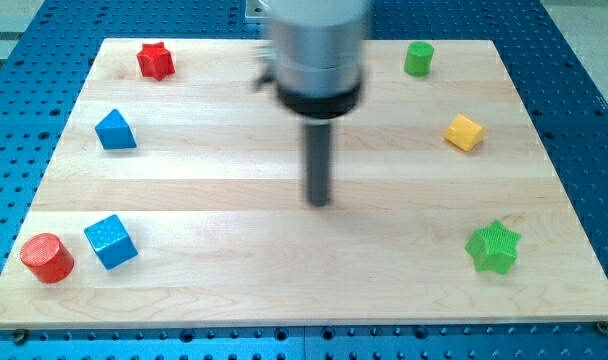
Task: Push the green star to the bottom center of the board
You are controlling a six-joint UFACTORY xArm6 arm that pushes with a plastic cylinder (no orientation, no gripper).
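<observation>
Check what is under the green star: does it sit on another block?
No. The green star lies straight on the bare wooden board, near the view's right edge, touching no other block. My tip is well to its left. The board surface directly under the star is covered.

red star (155,60), blue cube (111,241), yellow block (464,132)

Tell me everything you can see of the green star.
The green star is a small, bright green block with a star outline and blunt points; its sides look ribbed, and its material cannot be told. It lies flat on the wooden board, near the view's bottom right corner. Nothing touches it except the board. My tip is well away, toward the view's left near the board's middle, and the yellow block sits apart, toward the view's top.
</observation>
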